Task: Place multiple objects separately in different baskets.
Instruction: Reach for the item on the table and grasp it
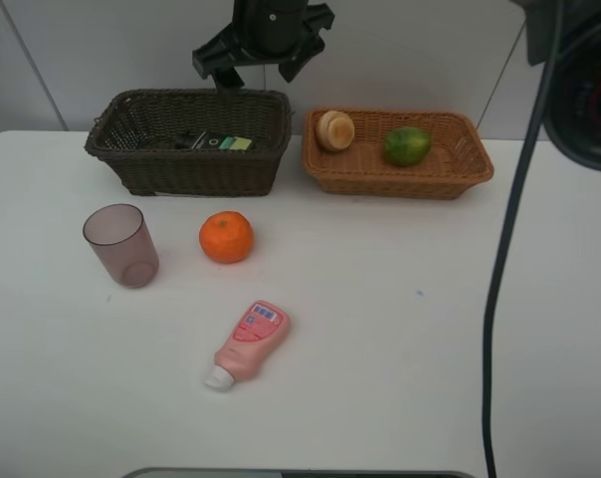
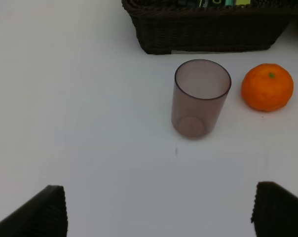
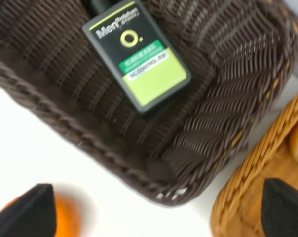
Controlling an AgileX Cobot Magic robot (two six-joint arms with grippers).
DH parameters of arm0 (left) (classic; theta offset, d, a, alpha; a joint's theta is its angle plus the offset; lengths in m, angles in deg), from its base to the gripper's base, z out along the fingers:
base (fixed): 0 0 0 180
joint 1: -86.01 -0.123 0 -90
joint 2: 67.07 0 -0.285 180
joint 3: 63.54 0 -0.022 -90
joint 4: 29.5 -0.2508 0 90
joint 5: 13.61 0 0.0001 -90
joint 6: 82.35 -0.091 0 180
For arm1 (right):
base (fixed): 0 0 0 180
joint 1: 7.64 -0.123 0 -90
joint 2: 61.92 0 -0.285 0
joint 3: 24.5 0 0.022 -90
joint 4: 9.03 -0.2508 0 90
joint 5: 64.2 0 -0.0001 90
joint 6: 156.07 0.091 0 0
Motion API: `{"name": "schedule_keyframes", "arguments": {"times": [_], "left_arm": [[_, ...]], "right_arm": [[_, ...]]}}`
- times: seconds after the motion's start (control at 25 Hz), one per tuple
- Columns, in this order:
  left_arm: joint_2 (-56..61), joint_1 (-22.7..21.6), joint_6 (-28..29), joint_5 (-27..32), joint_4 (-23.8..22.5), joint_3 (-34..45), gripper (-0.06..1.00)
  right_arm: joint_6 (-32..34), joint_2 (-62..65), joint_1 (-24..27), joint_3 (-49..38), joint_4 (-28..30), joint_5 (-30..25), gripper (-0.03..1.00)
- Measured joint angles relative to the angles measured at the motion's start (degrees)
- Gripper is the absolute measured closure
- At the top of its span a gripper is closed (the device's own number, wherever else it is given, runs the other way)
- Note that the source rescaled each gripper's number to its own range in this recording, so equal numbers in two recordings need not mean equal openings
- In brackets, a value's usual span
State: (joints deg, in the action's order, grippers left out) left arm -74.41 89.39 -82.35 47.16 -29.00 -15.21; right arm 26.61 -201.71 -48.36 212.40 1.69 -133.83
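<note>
WHITE BENCH, TWO BASKETS: A plain white bench [image 1: 400,378] runs back to a pale panelled wall [image 1: 101,50], and a black cable [image 1: 500,299] hangs across its right side.

My right end effector [image 1: 261,58] hovers above the dark brown wicker basket [image 1: 181,167], spread wide with nothing in it. Beneath it the green-labelled bottle [image 3: 139,54] lies flat on the basket floor. Its label reads "Men", and its cap end is cut off in the wrist view. From above, the basket wall hides most of it.

Just to that end effector's right sits the light tan wicker basket [image 1: 450,171]. It holds a green lime-like fruit [image 1: 407,145] and a pale bread roll [image 1: 334,129], lying apart.

My left end effector [image 2: 159,212] is likewise wide apart and empty, and only its dark fingertips [image 2: 40,215] show. Ahead of it the translucent purple cup [image 2: 201,98] stands upright, with the orange [image 2: 267,86] just beside it and the dark basket beyond.

The pink squeeze tube [image 1: 251,341] lies on its side on the bench, its white cap [image 1: 219,378] pointing away from the baskets. In the right wrist view the orange is only a blur behind one fingertip.
</note>
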Motion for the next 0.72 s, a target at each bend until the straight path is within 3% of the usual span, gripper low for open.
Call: {"name": "schedule_keyframes", "arguments": {"times": [0.2,0.4,0.72], "left_arm": [[0.0,0.0,0.0,0.0,0.0,0.0,-0.02],[0.0,0.0,0.0,0.0,0.0,0.0,-0.02],[0.0,0.0,0.0,0.0,0.0,0.0,-0.02]], "right_arm": [[6.2,5.8,-0.6,-8.8,-0.6,-0.1,0.22],[13.9,15.7,0.3,-25.7,-1.4,1.8,0.22],[20.0,39.1,10.3,-59.8,-2.9,12.8,0.22]]}}
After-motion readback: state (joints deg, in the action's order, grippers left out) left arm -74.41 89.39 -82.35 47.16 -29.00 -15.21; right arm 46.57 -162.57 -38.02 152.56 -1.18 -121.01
